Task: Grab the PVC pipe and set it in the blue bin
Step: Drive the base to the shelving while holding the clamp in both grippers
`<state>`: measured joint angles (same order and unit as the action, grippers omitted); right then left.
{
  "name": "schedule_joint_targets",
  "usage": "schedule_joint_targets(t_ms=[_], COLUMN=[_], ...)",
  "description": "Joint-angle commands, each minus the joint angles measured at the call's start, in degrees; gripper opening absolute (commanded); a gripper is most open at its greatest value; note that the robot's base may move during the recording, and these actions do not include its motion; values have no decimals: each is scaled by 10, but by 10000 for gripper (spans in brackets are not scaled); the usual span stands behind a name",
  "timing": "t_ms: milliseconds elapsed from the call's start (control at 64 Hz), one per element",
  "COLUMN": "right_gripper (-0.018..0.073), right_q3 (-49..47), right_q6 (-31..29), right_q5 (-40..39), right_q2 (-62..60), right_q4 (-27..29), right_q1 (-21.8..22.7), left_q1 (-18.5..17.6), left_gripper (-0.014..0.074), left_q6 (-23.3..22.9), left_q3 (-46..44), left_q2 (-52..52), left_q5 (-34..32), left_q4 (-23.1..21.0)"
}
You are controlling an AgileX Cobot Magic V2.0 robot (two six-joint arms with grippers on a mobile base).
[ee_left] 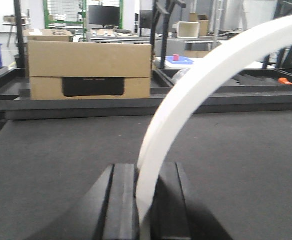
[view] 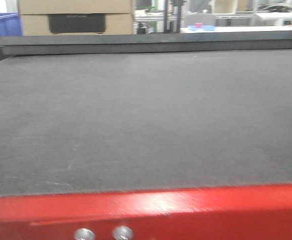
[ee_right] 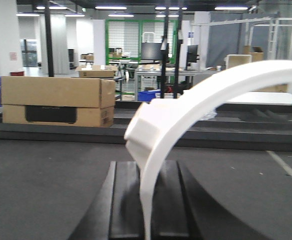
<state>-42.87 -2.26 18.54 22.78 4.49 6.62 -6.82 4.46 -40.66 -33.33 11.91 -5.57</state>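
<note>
Grab looks done: left gripper (ee_left: 144, 200) has its jaws pinching the foot of the pipe (ee_left: 196, 85), which rises from between them and arcs up and off to their right. Right gripper (ee_right: 147, 200) is also clamped on a white curved piece with a blocky end just above its jaws; I can't tell if it's the same pipe or a second one. Left to do, I judge: carry it to the bin and release. The front view shows neither arms nor pipe. The table (view: 146, 125) ahead of both jaws shows only bare dark mat, so nothing blocks the near path. Past it there's a raised ledge (ee_left: 151, 102), and on it, ahead and left of the jaws, a cardboard box (ee_left: 88, 70). The bin (view: 3, 24) sits far ahead-left, beside that box and cut off by the frame; box and ledge are what I'd need to clear.
</note>
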Motion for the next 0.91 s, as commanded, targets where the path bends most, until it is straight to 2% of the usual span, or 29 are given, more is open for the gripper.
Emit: schedule_joint_targets(t_ms=[0, 891], right_gripper=[-167, -167], right_q3=[0, 0], right_q6=[-4, -4], right_q5=[-12, -11], right_q2=[-2, -2], right_q4=[-3, -3], right_q1=[0, 0], left_q1=[-2, -2], left_gripper=[-111, -111], left_q6=[-1, -1], left_q3=[0, 0], left_q2=[3, 3], left_q5=[-14, -14], left_q4=[-1, -1])
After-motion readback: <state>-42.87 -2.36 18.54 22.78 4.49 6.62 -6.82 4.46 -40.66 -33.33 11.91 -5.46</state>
